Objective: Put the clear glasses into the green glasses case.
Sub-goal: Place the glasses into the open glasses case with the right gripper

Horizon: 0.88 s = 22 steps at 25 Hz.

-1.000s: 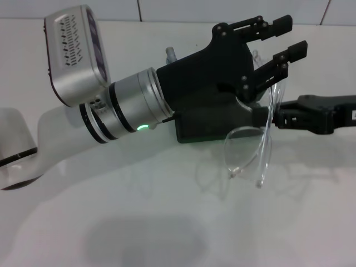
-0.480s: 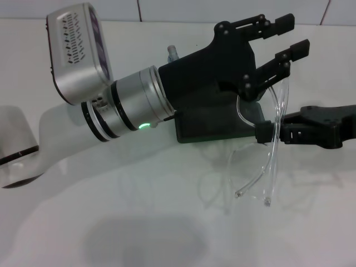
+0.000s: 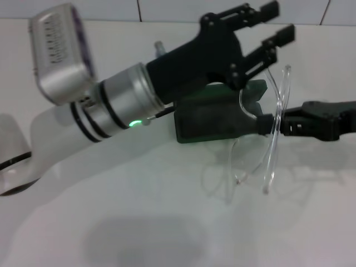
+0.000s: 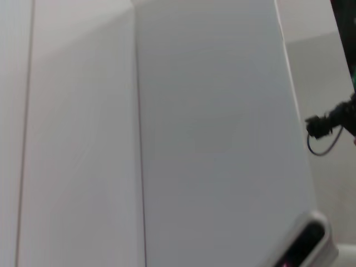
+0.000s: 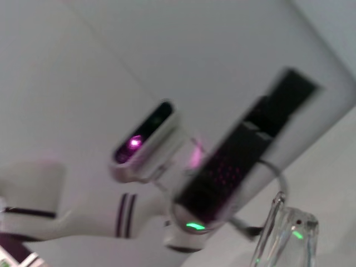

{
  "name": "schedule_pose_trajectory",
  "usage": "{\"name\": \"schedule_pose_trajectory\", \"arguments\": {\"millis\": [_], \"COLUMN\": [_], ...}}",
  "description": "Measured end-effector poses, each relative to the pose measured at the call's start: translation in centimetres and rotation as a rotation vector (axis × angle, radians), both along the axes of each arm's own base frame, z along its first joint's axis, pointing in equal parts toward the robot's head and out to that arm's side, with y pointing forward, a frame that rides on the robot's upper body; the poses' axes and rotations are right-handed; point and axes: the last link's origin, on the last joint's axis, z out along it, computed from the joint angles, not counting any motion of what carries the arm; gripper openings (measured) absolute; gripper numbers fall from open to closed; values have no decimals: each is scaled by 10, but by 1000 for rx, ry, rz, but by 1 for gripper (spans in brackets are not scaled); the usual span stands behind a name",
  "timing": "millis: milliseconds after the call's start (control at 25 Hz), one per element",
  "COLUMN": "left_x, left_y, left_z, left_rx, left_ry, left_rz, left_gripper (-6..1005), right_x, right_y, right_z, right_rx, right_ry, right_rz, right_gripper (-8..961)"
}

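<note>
Your right gripper [image 3: 266, 123] pinches the clear glasses [image 3: 273, 133] above the table [image 3: 167, 222]. Your left gripper [image 3: 272, 25] hangs half open over the green glasses case [image 3: 211, 119].

The glasses [image 3: 272, 130] are seen fully transparent, with two rounded lenses and thin clear arms. They are held off the white surface, stood roughly on edge, with the lenses rising high and the two arms hanging down toward the near side, their tips well above the surface. The case [image 3: 219, 117] is dark green and lies on the surface just behind and to the left of the glasses; much of it is hidden. Whether its lid is open cannot be told.
</note>
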Motion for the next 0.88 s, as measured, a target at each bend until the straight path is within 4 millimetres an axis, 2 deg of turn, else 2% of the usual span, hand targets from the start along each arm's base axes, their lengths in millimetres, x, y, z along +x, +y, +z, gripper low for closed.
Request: {"name": "schedule_pose_trajectory", "arguments": {"millis": [80, 280, 440, 480, 560, 680, 880], "left_x": [-1, -19, -53, -60, -83, -104, -120], "left_y": [-1, -12, -19, -20, -19, -17, -17], "left_z": [3, 26, 49, 52, 63, 73, 80], "left_rx": [5, 42, 93, 98, 99, 75, 41], "left_ry": [-16, -121, -154, -155, -138, -120, -107], "left_rz": [4, 15, 97, 123, 208, 290, 361], "left_gripper": [426, 427, 427, 427, 427, 427, 427], "right_x": [2, -2, -16, -27, -35, -79, -128], "right_y": [5, 17, 26, 31, 34, 48, 64], "right_z": [0, 7, 16, 23, 26, 31, 9], "right_rx": [30, 114, 172, 199, 215, 272, 254], "right_ry": [-17, -73, -186, -279, -326, -554, -796], "right_rz": [-14, 12, 88, 128, 148, 262, 389], "right_gripper": [113, 112, 112, 112, 112, 112, 112]}}
